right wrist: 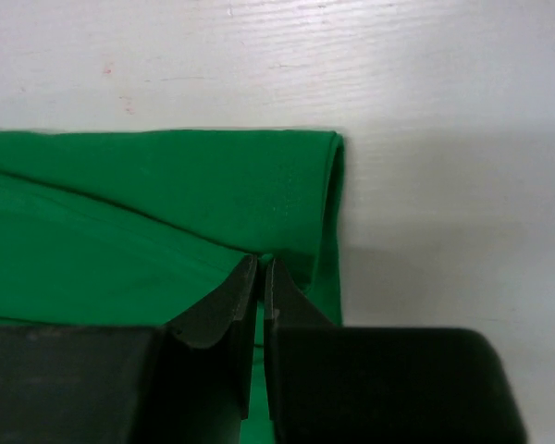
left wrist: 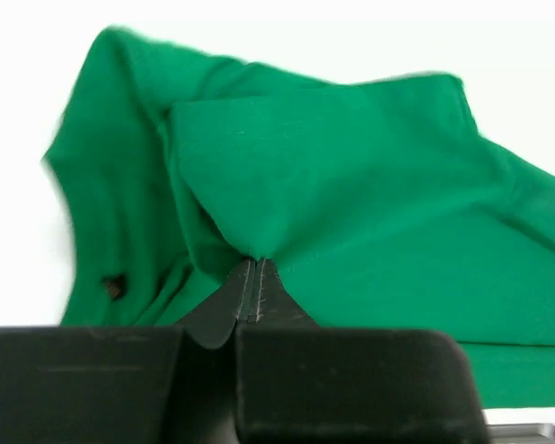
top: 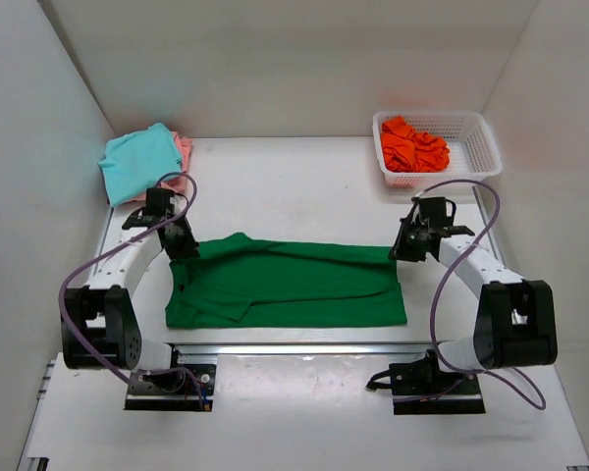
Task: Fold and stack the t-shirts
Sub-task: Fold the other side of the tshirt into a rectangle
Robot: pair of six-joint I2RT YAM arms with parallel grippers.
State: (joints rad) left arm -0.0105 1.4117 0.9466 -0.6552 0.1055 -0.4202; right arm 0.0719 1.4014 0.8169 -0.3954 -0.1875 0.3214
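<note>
Green t-shirt (top: 294, 289) lies spread on the desk (top: 294, 186), long axis running left to right between the arms. Overhead: left tool (top: 182, 243) is at its left end and right tool (top: 404, 247) at its right end, each equally near. Left wrist: jaws pinched shut on a raised cloth fold. Right wrist: jaws closed on the hem edge.

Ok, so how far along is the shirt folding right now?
Done: teal shirt sits folded on pink shirt, far left. In hand: left hand and right hand each pinch the partly folded green shirt. Left: finishing it, then the orange shirt, crumpled in the basket.
</note>
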